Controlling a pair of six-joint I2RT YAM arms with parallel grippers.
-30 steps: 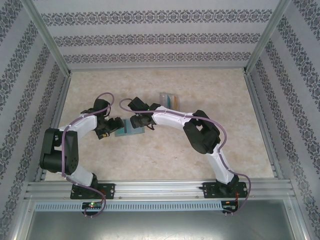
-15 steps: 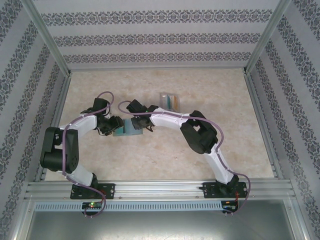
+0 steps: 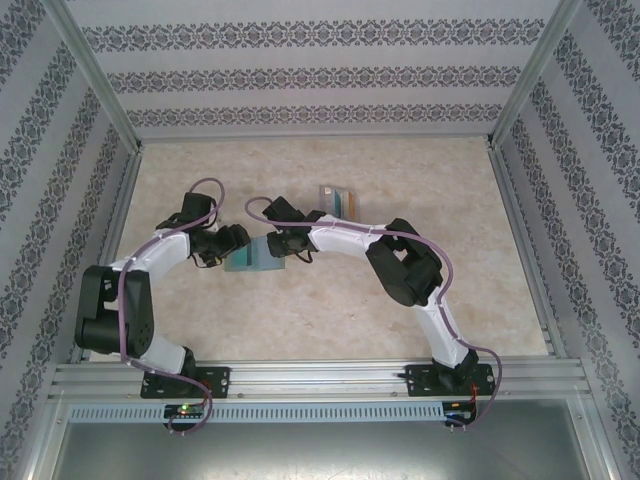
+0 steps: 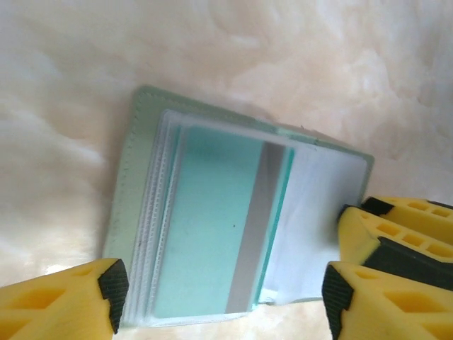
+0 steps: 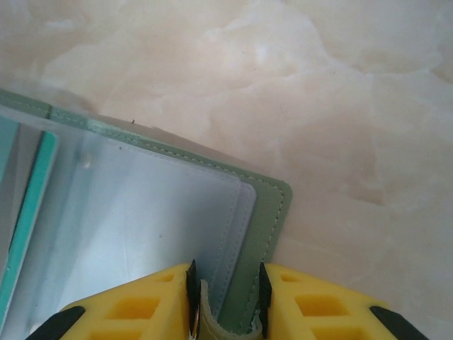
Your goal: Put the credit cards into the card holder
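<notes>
On the cream marble-patterned table (image 3: 300, 170) I read the following layout. Patterned wall panels (image 3: 320, 80) close off the far side and both flanks.

1. Arms. The white left arm (image 3: 160, 250) and white right arm (image 3: 345, 240) both reach toward the middle-left of the table. Their heads face each other across one object.

2. Task object. The grey-green soft card holder (image 3: 252, 257) lies open and flat on the table between the two heads. Its clear plastic sleeves (image 4: 311, 212) face up. A stitched green border (image 4: 138, 170) frames them.

3. Supply. A small clear plastic box (image 3: 338, 200) stands beyond the right arm, well apart from the card holder. I see teal and orange edges inside it, but cannot resolve separate cards.

4. Card. One teal plastic card with a grey stripe (image 4: 212, 227) sits inside a sleeve of the card holder. Its far end stands just short of the sleeve's closed side.

5. Right gripper (image 5: 225, 297). The yellow fingers are pinched narrow on the edge of the card holder's cover and a sleeve. The left wrist view shows these fingers (image 4: 396, 227) at that same edge.

6. Left gripper (image 4: 223, 304). The jaws stand wide, one finger on each side of the card holder, holding nothing. I cannot tell whether the pads touch it.
</notes>
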